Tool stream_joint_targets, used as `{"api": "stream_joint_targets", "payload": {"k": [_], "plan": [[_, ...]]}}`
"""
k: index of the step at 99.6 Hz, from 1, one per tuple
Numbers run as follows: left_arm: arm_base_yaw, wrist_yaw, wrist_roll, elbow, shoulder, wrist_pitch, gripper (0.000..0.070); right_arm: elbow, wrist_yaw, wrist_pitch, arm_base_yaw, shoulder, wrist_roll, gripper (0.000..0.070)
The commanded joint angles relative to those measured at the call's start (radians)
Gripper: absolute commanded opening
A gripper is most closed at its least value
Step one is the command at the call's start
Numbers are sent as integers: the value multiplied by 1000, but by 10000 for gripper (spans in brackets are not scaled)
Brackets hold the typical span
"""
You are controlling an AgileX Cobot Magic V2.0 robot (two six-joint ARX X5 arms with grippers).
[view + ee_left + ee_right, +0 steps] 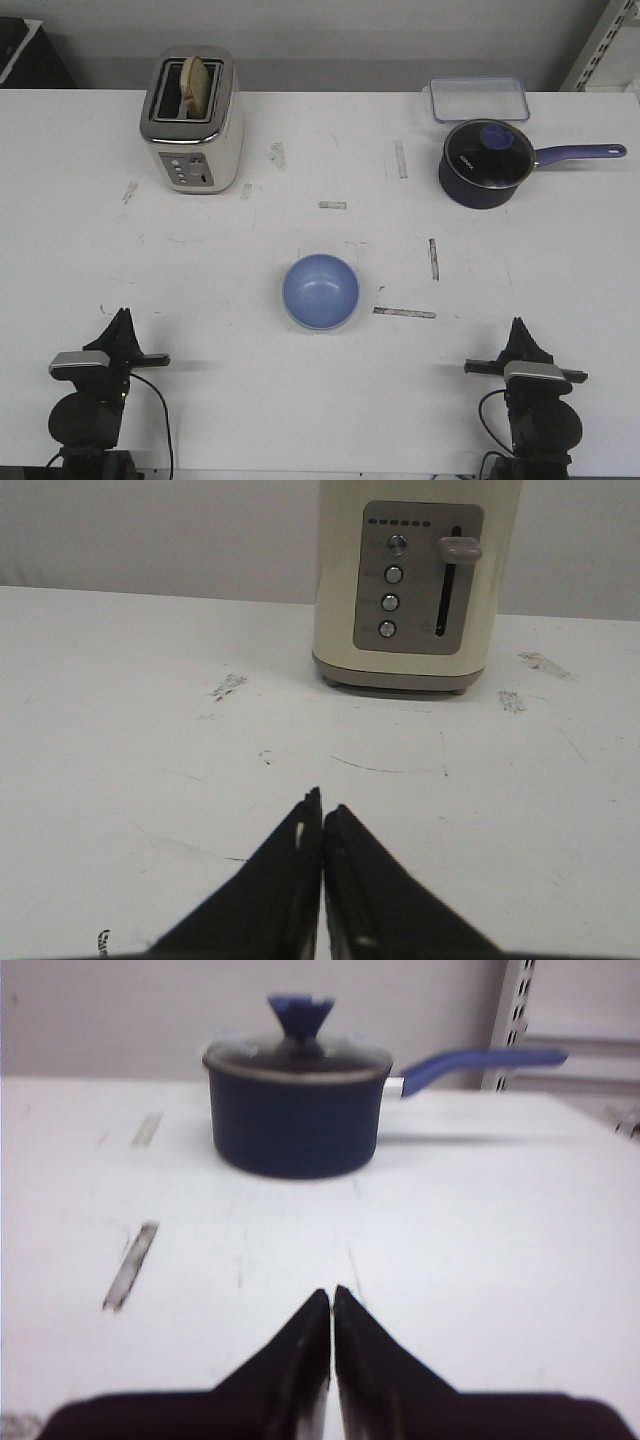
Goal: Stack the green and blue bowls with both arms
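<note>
One small, round, smooth periwinkle-blue bowl [321,291] sits upright near the middle of the white table [200,290], a little toward the near edge, its pale rim catching the light and its hollow showing nothing inside. A thin paler edge shows around its lower rim; whether that is a second bowl beneath cannot be told.

Two black jointed arms rest low at the near edge. The left gripper [121,320] sits by the near left corner, its pointed black fingers [290,880] pressed together tip to tip with nothing between them. The right gripper [519,329] sits by the near right corner, its fingers [300,1355] likewise closed on nothing. Both are well apart from the bowl, which lies between them and farther in.

Toward the far left corner stands a cream and silver two-slot toaster [193,120] with a slice of bread [198,85] upright in one slot; its grey control panel faces the left gripper. Toward the far right corner sits a dark navy saucepan [485,165] under a glass lid with a blue knob, its purple handle [580,153] pointing to the right edge. Just behind it, at the far edge, lies a clear rectangular plastic container [479,99]. Strips of worn grey tape [405,313] and scuff marks dot the tabletop around the bowl, one strip just beside it on the right.
</note>
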Motion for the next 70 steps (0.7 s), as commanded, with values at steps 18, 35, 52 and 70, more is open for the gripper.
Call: {"api": "stream_joint_targets", "payload": {"k": [18, 35, 52, 70], "plan": [[0, -4, 5, -21, -2, 16, 1, -2, 1, 37, -1, -1, -1, 0], [0, -4, 5, -21, -2, 16, 1, -2, 1, 38, -1, -1, -1, 0], [0, -4, 5, -21, -2, 16, 1, -2, 1, 38, -1, -1, 0, 0], [0, -4, 5, -21, -2, 16, 1, -2, 1, 38, -1, -1, -1, 0]]}}
